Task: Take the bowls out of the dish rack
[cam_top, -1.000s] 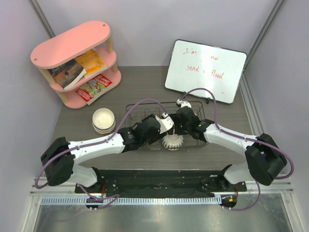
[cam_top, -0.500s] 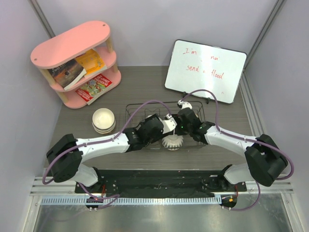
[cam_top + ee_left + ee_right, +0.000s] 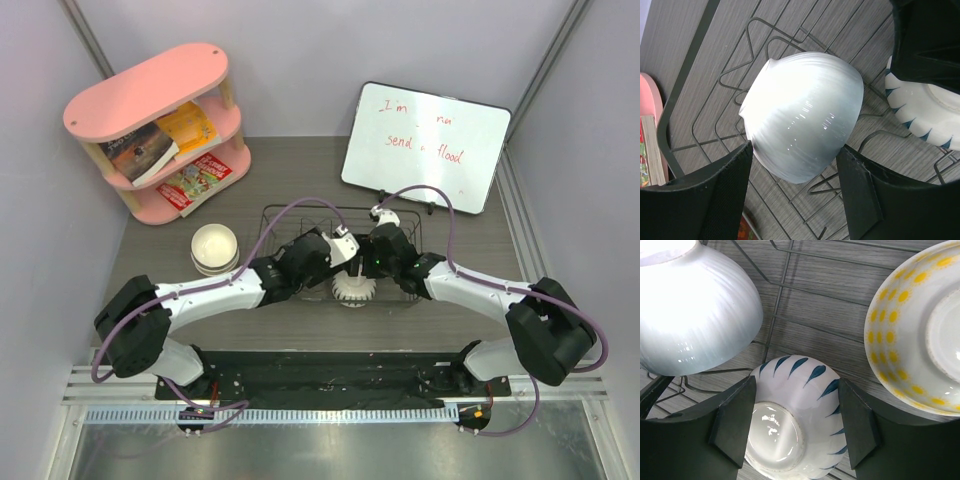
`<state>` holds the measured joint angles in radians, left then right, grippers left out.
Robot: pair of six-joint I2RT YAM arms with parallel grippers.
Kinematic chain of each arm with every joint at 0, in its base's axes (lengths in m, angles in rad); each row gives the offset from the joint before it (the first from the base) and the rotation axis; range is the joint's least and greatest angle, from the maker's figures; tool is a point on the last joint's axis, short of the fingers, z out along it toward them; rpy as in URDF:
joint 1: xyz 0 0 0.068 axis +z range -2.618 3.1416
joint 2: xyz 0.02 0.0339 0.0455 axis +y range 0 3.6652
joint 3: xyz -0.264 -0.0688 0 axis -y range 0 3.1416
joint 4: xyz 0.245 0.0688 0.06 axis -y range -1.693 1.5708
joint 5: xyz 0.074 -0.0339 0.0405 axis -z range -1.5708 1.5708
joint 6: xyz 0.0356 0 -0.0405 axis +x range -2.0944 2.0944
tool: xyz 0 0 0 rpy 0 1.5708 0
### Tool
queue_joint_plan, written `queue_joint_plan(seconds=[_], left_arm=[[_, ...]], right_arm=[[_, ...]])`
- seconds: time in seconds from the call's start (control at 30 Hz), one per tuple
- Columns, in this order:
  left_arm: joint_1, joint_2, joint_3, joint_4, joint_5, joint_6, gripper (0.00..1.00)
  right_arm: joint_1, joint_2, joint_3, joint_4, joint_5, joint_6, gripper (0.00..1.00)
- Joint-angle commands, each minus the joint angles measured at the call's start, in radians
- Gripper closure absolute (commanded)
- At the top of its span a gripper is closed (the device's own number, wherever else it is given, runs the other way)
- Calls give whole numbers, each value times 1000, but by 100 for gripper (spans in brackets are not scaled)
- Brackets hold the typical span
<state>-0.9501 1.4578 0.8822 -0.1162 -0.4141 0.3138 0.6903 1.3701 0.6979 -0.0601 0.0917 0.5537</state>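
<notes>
The black wire dish rack (image 3: pixel 283 222) sits mid-table under both arms. A white ribbed bowl (image 3: pixel 802 112) lies tilted on the rack's prongs, foot up. My left gripper (image 3: pixel 795 146) is part open around it, one fingertip against each side. Beside it, a blue-and-white bowl (image 3: pixel 790 405) lies foot toward the camera. My right gripper (image 3: pixel 797 382) is closing on it, its fingers (image 3: pixel 735 415) flanking the dome. The top view shows this bowl (image 3: pixel 352 290) at the rack's near edge. A yellow-dotted bowl (image 3: pixel 920 330) stands in the rack to its right.
A stack of cream bowls (image 3: pixel 215 248) rests on the table left of the rack. A pink shelf (image 3: pixel 150 100) with books stands at the back left. A whiteboard (image 3: pixel 425 145) leans behind the rack. The two grippers are close together over the rack.
My left arm has reached a little farther over the rack. The blue-and-white bowl has shifted slightly left. The right arm has hardly moved.
</notes>
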Motion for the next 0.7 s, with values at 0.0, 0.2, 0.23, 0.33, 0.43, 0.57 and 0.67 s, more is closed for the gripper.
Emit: queue_joint_plan(seconds=[0.0,0.2,0.23,0.33,0.43,0.57,0.67], left_arm=[[45,-14,52,112,-63,44,34],[48,-19,57,112,-37,64,39],[48,-30,58,112,-37,62,39],[53,-40,58,112,-43,73,39],[57,-36,70,112,-52,88,39],[70,-42,81,112,-48,93,38],[74,-45,90,112,-38,97,37]], right_arm=[[14,21,-55,-167,-79,-6,32],[14,43,-72,-159,-79,-8,33],[14,41,-77,-158,-78,-9,33],[14,41,-80,-156,-111,-6,33],[15,50,-71,-153,-118,-11,33],[15,57,-61,-153,-125,-12,33],[15,60,-58,-155,-127,-15,33]])
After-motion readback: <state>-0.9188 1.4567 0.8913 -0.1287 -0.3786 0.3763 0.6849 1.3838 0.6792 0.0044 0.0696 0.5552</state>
